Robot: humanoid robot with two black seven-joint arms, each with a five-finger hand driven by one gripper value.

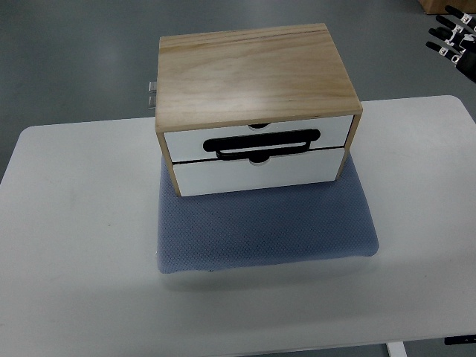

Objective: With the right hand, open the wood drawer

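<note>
Two shut drawers [256, 156], right hand [454, 39] well apart

There is no text, label, brand, number or sign that can be read, not on the wood drawer box [256, 108] and not on the counter [74, 245].
</note>
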